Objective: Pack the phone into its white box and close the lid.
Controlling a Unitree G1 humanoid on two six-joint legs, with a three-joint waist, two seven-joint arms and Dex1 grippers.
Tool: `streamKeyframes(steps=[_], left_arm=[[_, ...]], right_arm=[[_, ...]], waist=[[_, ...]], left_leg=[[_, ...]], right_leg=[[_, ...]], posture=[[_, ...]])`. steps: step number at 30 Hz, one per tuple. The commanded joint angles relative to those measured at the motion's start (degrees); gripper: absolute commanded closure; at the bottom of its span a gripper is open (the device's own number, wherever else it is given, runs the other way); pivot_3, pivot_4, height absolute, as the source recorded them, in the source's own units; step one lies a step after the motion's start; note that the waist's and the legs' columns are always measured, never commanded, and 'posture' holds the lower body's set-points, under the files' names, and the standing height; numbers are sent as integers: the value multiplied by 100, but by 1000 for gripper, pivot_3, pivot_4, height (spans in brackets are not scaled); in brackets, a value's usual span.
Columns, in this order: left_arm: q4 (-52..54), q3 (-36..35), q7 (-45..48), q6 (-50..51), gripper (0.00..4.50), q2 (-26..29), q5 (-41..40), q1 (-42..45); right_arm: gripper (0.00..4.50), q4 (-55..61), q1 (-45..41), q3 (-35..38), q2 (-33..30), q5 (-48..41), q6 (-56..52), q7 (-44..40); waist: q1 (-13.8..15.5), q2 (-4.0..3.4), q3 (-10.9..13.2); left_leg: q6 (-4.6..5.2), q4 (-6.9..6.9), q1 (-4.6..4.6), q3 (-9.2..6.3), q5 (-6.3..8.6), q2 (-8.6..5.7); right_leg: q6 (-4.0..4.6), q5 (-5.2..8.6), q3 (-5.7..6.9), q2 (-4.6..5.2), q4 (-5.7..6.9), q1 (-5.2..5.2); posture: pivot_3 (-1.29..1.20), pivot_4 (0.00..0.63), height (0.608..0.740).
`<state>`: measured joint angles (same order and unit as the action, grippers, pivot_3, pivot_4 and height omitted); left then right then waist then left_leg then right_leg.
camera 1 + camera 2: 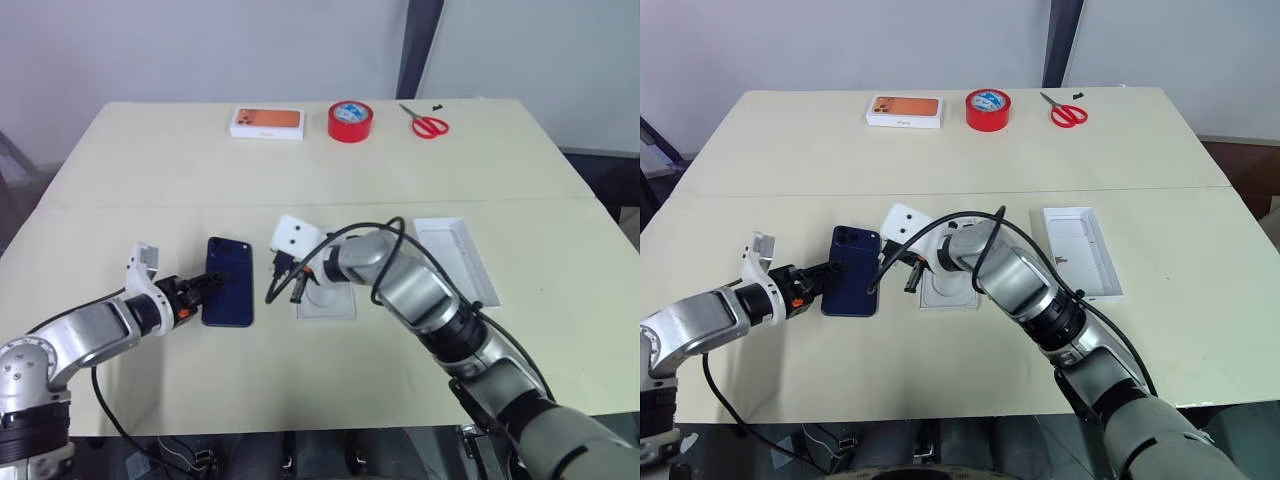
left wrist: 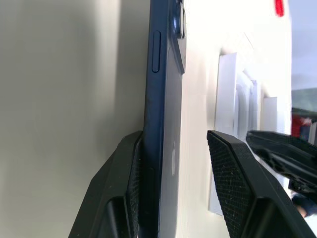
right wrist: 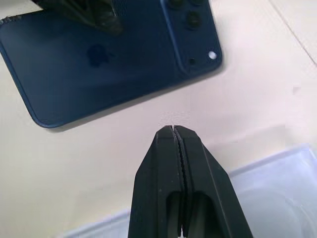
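The dark navy phone (image 1: 230,285) lies flat on the table, back up, with its camera cluster at the far end. My left gripper (image 1: 208,283) is open and straddles the phone's near left edge. In the left wrist view one finger (image 2: 126,168) rests against the phone's side and the other stands clear above its back. My right gripper (image 3: 173,130) is shut on nothing, its tip over bare table just right of the phone. A shallow white tray (image 1: 457,260) lies open side up to the right of my right arm. I cannot tell whether it is the white box or the lid.
A thin pale insert tray (image 1: 326,302) lies under my right wrist, right of the phone. Along the table's far edge sit a white box picturing an orange phone (image 1: 267,122), a red tape roll (image 1: 350,121) and red scissors (image 1: 428,124).
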<state>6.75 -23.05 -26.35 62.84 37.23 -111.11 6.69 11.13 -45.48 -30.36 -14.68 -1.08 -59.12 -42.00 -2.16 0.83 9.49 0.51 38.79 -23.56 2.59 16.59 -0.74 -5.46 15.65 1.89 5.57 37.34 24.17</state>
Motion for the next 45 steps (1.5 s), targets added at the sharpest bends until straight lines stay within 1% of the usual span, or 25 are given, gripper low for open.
streamKeyframes(steps=[1, 3, 4, 9, 13, 15, 17, 20, 23, 27, 32, 36, 41, 45], left_arm=[[308, 85, 54, -291, 3272, -23, -189, -35], [371, 138, 63, -392, 4235, -51, -189, -37], [406, 162, 75, -449, 4413, -78, -189, -9], [674, 295, 173, -673, 4413, -359, -189, 229], [955, 520, 99, -1006, 4413, -946, -189, 670], [1011, 867, -114, -1124, 4413, -1191, -189, 899], [1003, 1202, -292, -1219, 4413, -1364, -189, 1043], [880, 1690, -526, -1314, 4413, -1505, -183, 1157], [742, 2029, -593, -1347, 4413, -1584, -93, 1257], [599, 2319, -631, -1306, 4413, -1560, 139, 1342], [529, 2383, -587, -1341, 4413, -1599, 249, 1367], [472, 2357, -540, -1426, 2634, -1695, 267, 1338], [462, 2359, -474, -1439, 24, -1753, 357, 1353], [469, 2336, -443, -1445, 24, -1757, 407, 1461]], right_arm=[[4500, 507, 1, 437, -183, -239, -126, -24], [4500, 584, -3, 609, -306, -339, -178, -26], [4500, 618, -1, 697, -380, -390, -184, -35], [4500, 1008, 319, 1236, -1019, -749, 43, -280], [4500, 1298, 966, 1494, -1838, -897, 770, -695], [4500, 1287, 1254, 1587, -2198, -890, 1186, -844], [4500, 1233, 1397, 1695, -2384, -927, 1379, -900], [4500, 1101, 1450, 1775, -2490, -889, 1478, -810], [4500, 1032, 1445, 1786, -2485, -869, 1458, -702], [4500, 1032, 1428, 1770, -2429, -905, 1413, -615], [4500, 1069, 1407, 1720, -2361, -951, 1374, -575], [4500, 1085, 1414, 1673, -2334, -961, 1368, -546], [4500, 1096, 1424, 1637, -2347, -961, 1395, -555], [4500, 1100, 1403, 1629, -2354, -959, 1400, -566]], waist=[[1, -1, 1], [2, 0, 0], [2, -1, 1], [36, 2, 5], [148, 6, 8], [163, 9, 10], [159, 9, 10], [115, 10, 11], [137, 10, 12], [160, 11, 13], [168, 14, 15], [168, 14, 15], [171, 14, 15], [170, 14, 15]], left_leg=[[0, 0, 0, 0, 0, 0], [1, -1, 0, 0, 0, 0], [0, -1, -1, 0, 0, 0], [2, -2, -3, 0, 0, 0], [7, 0, -4, 3, 3, -2], [8, 3, -5, 3, 3, -2], [9, 7, -5, 4, 3, -2], [10, 8, 0, 6, 2, -1], [6, 9, 0, 6, -2, 7], [6, 19, 0, 6, -2, 8], [9, 25, 0, 5, 0, 7], [9, 25, 0, 3, -1, 7], [8, 26, 1, 2, -1, 7], [9, 26, 9, 1, 0, 7]], right_leg=[[0, 0, 0, 0, -1, 0], [0, 0, 0, 0, -2, -2], [0, 0, 0, 0, -3, -3], [0, 0, 0, 0, -14, -6], [0, 0, 0, 1, -23, -11], [0, 0, 1, 1, -25, -15], [0, 0, 1, 0, -25, -19], [-1, -1, -2, -4, -23, -21], [-2, -1, 0, -13, -20, -20], [-1, 0, 2, -13, -21, -26], [-1, 0, 3, -13, -25, -33], [-1, 0, 4, -13, -27, -36], [-1, 0, 5, -13, -27, -38], [-1, 0, 8, -13, -29, -47]], posture=[[0, 150, 719], [0, 150, 719], [0, 150, 719], [0, 150, 719], [0, 150, 719], [0, 150, 719], [0, 150, 719], [0, 150, 719], [0, 150, 719], [0, 150, 719], [0, 150, 719], [0, 150, 719], [0, 150, 719], [0, 150, 719]])
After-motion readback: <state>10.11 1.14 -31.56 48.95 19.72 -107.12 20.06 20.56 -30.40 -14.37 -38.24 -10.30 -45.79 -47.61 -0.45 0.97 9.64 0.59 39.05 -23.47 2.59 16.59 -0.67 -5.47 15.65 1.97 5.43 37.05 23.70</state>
